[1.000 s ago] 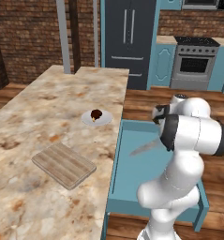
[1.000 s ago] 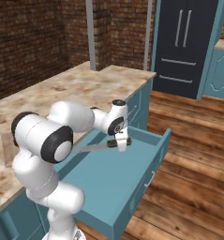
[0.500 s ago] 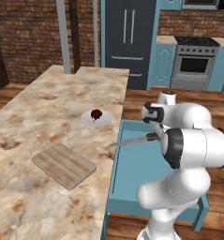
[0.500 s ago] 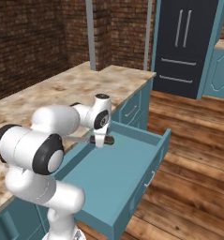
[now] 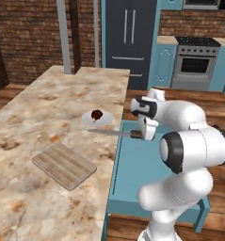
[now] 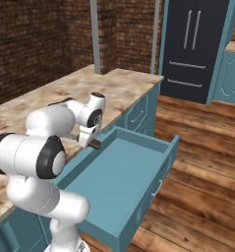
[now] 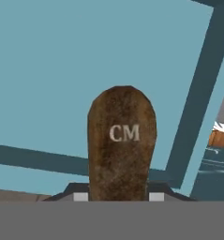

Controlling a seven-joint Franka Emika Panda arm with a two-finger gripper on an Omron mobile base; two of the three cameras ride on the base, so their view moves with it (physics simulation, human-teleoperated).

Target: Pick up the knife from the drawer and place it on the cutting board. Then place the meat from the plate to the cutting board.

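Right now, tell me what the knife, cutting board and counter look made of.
Knife: silvery blade, likely metal; mottled brown handle stamped CM, maybe wood.
Cutting board: pale striped grain, looks like matte wood.
Counter: blotchy beige-and-rust pattern, looks like polished stone, though the render leaves that open.

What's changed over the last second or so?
The gripper, shut on the knife, has swung from over the drawer toward the counter; the blade now reaches over its edge. The meat, plate and cutting board haven't moved.
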